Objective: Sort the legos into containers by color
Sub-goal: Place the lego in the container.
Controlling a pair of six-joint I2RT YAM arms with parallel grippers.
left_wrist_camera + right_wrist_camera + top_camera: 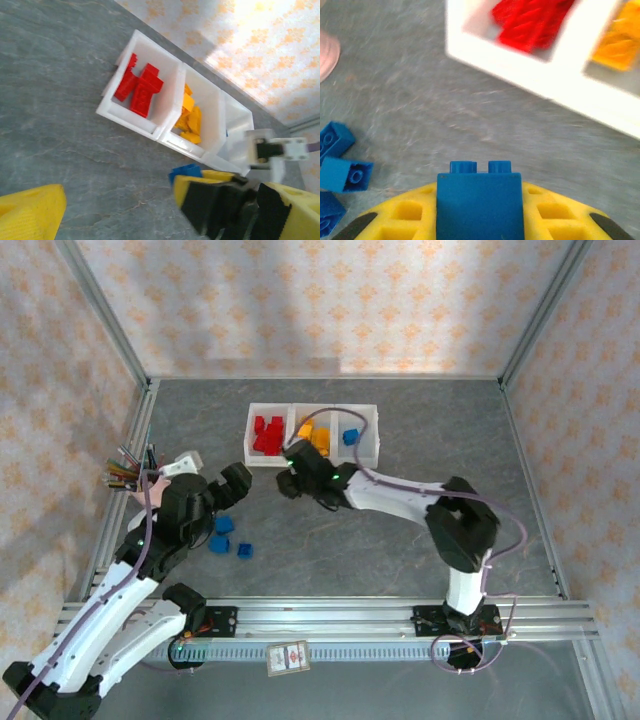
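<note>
while the left fingers (30,212) stand apart, the right fingers (289,483) clamp a blue brick (480,200) just beside the bins (372,412).

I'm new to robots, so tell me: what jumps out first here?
The white bins at the far middle of the table, with red bricks in the left one and orange-yellow bricks in the middle. Just in front, the right arm's fingers pinch a blue brick, and loose blue bricks lie near the left arm.
</note>
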